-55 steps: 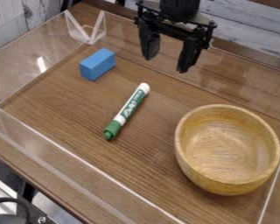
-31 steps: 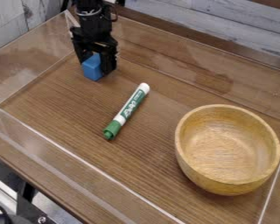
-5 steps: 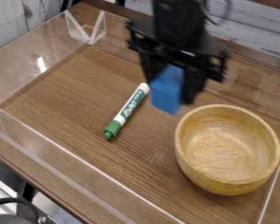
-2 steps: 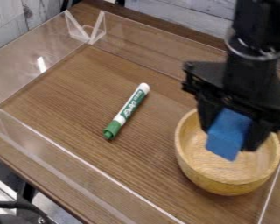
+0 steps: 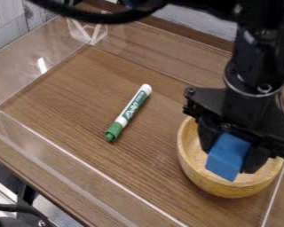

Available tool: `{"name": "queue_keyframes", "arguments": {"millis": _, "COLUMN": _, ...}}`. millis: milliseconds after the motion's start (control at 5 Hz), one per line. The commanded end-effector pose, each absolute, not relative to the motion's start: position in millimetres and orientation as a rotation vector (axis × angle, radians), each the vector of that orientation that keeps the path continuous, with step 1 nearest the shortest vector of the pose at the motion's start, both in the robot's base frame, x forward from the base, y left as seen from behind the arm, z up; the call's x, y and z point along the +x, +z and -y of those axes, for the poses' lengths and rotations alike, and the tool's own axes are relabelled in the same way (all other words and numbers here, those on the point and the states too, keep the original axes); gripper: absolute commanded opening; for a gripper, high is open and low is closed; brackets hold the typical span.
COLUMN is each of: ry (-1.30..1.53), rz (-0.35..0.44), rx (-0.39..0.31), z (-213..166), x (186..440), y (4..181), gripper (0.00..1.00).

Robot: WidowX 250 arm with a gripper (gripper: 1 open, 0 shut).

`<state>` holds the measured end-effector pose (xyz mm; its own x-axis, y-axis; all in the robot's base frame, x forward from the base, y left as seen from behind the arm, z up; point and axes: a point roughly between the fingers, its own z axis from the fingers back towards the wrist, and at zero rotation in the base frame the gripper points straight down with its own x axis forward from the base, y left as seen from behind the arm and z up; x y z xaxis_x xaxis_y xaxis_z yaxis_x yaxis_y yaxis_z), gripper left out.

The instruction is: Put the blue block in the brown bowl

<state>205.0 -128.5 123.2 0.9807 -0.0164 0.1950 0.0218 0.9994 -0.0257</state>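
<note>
My gripper (image 5: 232, 152) is shut on the blue block (image 5: 227, 157), a small bright-blue block held between the two black fingers. It hangs inside the rim of the brown bowl (image 5: 194, 167), a large round wooden bowl at the lower right, and the block sits low over the bowl's hollow. I cannot tell whether the block touches the bowl's bottom. The arm's dark body hides the bowl's far rim and much of its inside.
A green-and-white marker pen (image 5: 129, 113) lies on the wooden table left of the bowl. Clear plastic walls (image 5: 14, 133) fence the table's edges, with a clear stand (image 5: 85, 32) at the back left.
The gripper carried the blue block from beside the marker rightward and down into the bowl's mouth. Over the last half second it sank a little lower.
</note>
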Motion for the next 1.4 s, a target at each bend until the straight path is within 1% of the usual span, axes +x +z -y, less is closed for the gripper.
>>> {"name": "queue_keyframes", "arguments": {"millis": 0, "ry": -0.023, "rz": 0.237, "rx": -0.052, "z": 128, "x": 210, "y": 129.9, "gripper": 0.0}}
{"name": "queue_keyframes", "arguments": {"millis": 800, "ry": -0.019, "rz": 0.275, "rx": -0.104, "z": 115, "x": 220, "y": 124.5, "gripper": 0.0}}
{"name": "queue_keyframes", "arguments": {"millis": 1000, "ry": -0.011, "rz": 0.277, "rx": -0.106, "z": 117, "x": 223, "y": 125.0, "gripper": 1.0}}
{"name": "queue_keyframes", "arguments": {"millis": 1200, "ry": -0.001, "rz": 0.273, "rx": -0.103, "z": 115, "x": 224, "y": 126.7, "gripper": 1.0}}
